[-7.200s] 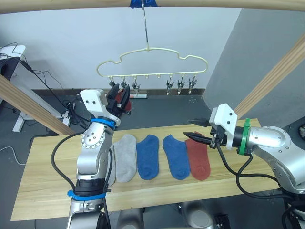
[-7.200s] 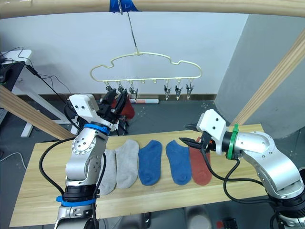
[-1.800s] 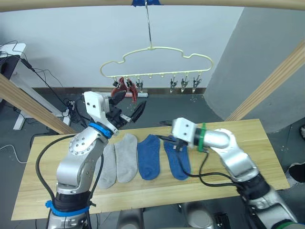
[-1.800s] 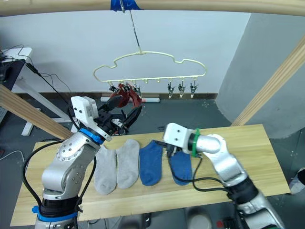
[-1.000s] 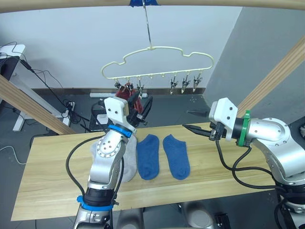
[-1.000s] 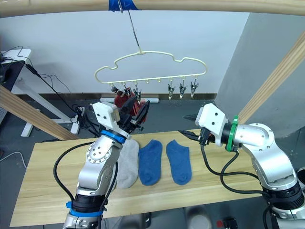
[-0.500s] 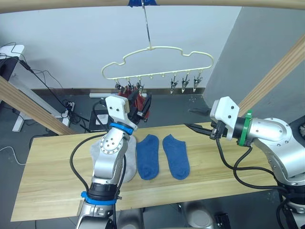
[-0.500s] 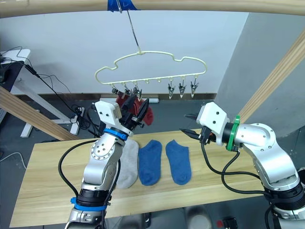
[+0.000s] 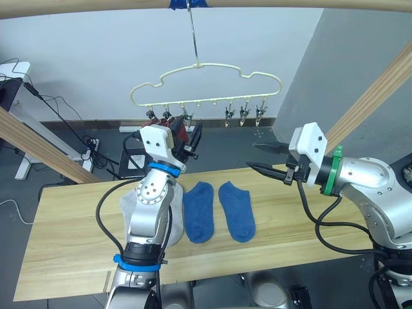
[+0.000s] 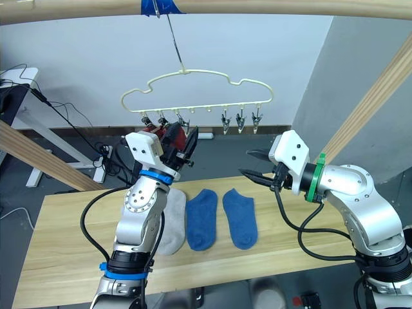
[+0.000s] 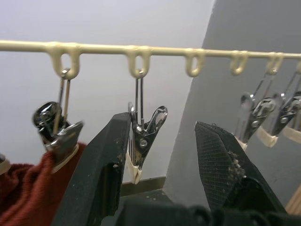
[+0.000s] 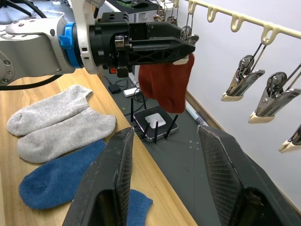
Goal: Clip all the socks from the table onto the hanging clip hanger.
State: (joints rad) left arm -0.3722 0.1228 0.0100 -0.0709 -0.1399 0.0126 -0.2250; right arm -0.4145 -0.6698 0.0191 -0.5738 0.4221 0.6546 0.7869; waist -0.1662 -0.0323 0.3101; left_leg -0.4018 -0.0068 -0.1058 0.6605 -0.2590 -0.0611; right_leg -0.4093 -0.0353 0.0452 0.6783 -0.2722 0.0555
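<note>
Red socks (image 12: 165,85): clipped on the hanger (image 9: 205,68), just beside the left gripper (image 11: 162,155).
Left gripper: fingers spread around an empty clip (image 11: 142,141).
Right gripper (image 9: 262,159): spread, empty, above the table (image 9: 77,238).
Blue socks (image 9: 219,210), grey socks (image 12: 61,122): on the table below.

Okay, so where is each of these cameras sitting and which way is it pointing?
Head eyes: look forward and down over both arms at the table and clip hanger.
Left wrist: looks up between the open left gripper at the clips.
Right wrist: looks past the open right gripper toward socks.
Shared: red sock.
</note>
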